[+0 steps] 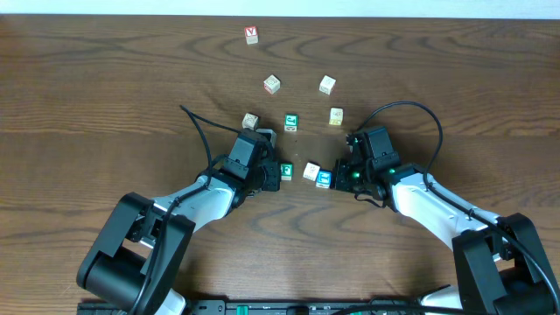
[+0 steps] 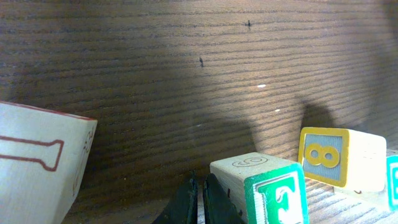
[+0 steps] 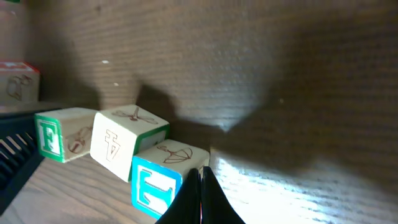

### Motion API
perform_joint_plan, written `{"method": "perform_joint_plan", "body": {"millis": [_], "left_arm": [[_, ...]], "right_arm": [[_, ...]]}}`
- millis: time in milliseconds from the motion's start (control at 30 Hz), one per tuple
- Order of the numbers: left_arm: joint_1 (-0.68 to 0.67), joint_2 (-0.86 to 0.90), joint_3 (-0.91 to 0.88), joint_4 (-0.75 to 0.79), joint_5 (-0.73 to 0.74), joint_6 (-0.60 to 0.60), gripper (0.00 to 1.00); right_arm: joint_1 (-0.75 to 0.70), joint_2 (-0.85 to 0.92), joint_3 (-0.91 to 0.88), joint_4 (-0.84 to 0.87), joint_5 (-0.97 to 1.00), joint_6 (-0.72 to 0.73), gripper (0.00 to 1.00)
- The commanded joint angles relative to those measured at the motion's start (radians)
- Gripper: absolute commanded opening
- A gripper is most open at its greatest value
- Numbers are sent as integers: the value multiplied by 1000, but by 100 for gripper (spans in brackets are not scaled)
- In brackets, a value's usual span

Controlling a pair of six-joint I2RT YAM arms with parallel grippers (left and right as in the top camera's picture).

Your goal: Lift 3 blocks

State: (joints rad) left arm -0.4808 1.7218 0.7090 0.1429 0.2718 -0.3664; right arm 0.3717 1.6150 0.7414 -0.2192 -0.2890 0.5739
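Your left gripper (image 2: 200, 194) is sitting closed, empty, beside green block (image 2: 277, 199) | your right gripper (image 3: 200, 183) is sitting closed, empty, beside blue block (image 3: 155, 190) | cream block (image 1: 311, 171) is lying between those two.

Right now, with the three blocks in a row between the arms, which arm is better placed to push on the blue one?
Right. The right gripper, shut, sits beside the blue block; the left gripper is at the row's far end, beside the green block, with the cream block between.
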Motion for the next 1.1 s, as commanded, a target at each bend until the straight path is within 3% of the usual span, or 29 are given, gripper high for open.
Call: {"method": "perform_joint_plan", "body": {"millis": [0, 867, 1067], "left_arm": [[-3, 23, 4, -3, 9, 3, 7], [-3, 23, 4, 42, 95, 55, 7], [-3, 23, 4, 31, 95, 54, 7]], "right_arm": [[8, 9, -5, -2, 6, 11, 1], [8, 9, -5, -7, 60, -34, 1], [6, 9, -5, 80, 97, -117, 1]]}}
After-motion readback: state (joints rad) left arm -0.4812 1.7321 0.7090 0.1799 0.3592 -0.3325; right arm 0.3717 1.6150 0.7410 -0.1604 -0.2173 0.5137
